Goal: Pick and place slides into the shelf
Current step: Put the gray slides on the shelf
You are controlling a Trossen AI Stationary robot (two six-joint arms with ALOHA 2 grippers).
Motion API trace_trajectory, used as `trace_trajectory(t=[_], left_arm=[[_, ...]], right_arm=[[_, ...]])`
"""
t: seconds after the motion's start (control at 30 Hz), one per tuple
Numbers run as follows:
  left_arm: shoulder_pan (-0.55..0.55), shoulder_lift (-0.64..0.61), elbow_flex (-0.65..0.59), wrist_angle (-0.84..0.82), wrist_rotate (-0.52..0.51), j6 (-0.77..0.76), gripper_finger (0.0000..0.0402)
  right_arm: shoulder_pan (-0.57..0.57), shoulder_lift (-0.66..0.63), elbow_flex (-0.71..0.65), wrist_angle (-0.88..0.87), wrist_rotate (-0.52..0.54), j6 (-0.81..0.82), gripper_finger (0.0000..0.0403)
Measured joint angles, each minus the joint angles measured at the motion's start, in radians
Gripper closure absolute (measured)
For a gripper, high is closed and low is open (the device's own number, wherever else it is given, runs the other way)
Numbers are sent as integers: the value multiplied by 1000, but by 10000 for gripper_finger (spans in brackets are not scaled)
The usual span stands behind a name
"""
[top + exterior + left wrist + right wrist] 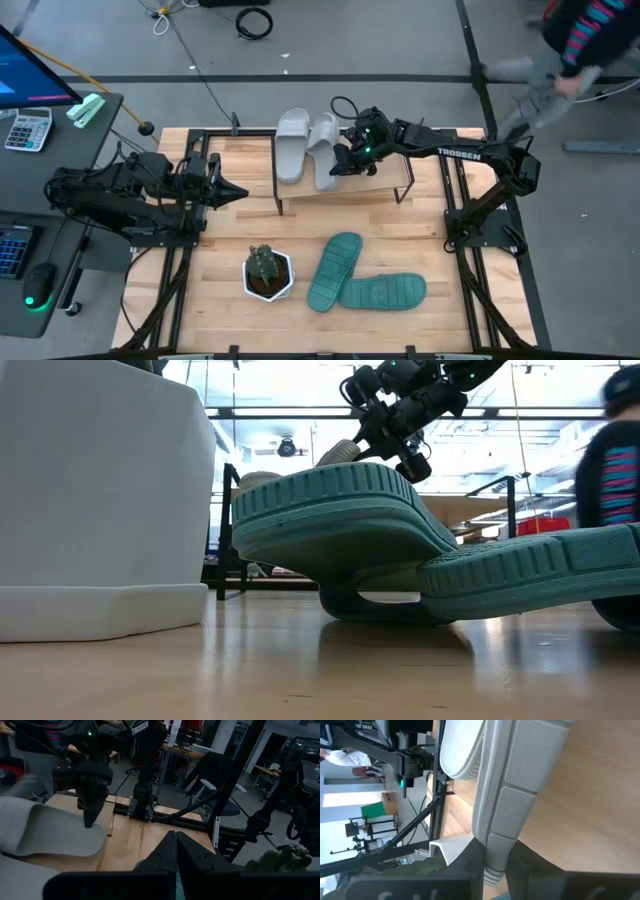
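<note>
Half done: both grey slides (305,148) sat on the shelf (385,185) at 12 o'clock, right tool (345,158) clamped on one. Teal slides (360,280) lay on worktop (215,235) at 6. Left tool (232,193) closed, empty, at 9.

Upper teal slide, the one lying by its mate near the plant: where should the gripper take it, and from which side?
Judging by its pose, take the upper teal slide at the raised edge of its sole, coming down from above. It lies upside down on its strap, one end raised, so the low view shows a gap under it. The side toward the potted plant is free.
</note>
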State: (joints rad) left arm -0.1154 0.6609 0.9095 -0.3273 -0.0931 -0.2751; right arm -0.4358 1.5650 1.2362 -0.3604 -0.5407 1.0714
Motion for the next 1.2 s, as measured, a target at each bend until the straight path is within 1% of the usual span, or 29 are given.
trace_trajectory(t=[0.13, 0.27, 0.43, 0.53, 0.67, 0.87, 1.07, 1.2], left_arm=[[0, 0, 0, -2, 0, 0, 381], [0, 0, 0, -2, 0, 1, 377], [0, 0, 0, -3, 0, 2, 385], [0, 0, 0, -2, 0, 9, 389], [0, 0, 0, -2, 0, 10, 387], [0, 0, 0, -2, 0, 10, 378], [0, 0, 0, -2, 0, 10, 384], [0, 0, 0, -2, 0, 10, 389]], right_arm=[[0, -1, 0, -1, 0, 0, 352], [0, -32, 0, -17, 3, -5, 352], [-19, -94, 1, -98, 14, -36, 353], [-31, -112, 1, -99, 23, -41, 353], [-40, -113, 1, -32, 37, -32, 353], [-39, -85, 1, 162, 40, 34, 353], [-39, -42, 2, 190, 34, 50, 355], [-37, -26, 1, 311, 26, 52, 355]])
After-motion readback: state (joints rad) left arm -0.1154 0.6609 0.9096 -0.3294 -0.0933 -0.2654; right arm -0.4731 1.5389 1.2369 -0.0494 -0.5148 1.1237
